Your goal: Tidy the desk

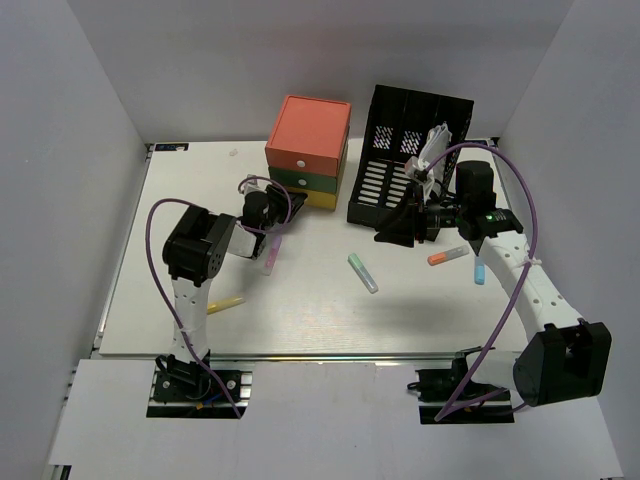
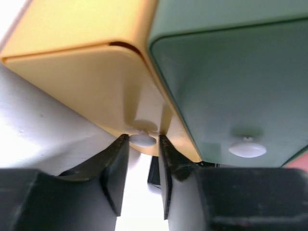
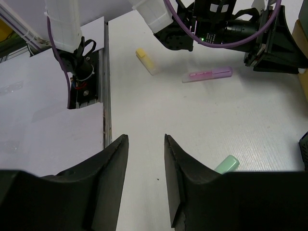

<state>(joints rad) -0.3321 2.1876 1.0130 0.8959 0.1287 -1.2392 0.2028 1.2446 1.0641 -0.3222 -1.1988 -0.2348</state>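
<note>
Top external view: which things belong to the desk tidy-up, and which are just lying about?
Job: desk, drawer box, file rack, pink marker, yellow marker, green marker, orange marker, blue marker.
Lying about: purple cables, white speck near the far edge.

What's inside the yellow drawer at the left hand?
Nothing shows: the yellow drawer looks shut. Only its front and white knob, between the left hand's fingers, are visible; any contents are hidden.

Bright, even overhead light; soft shadows on the desk (image 1: pixel 300 310); left wrist view blurred, close-up.
</note>
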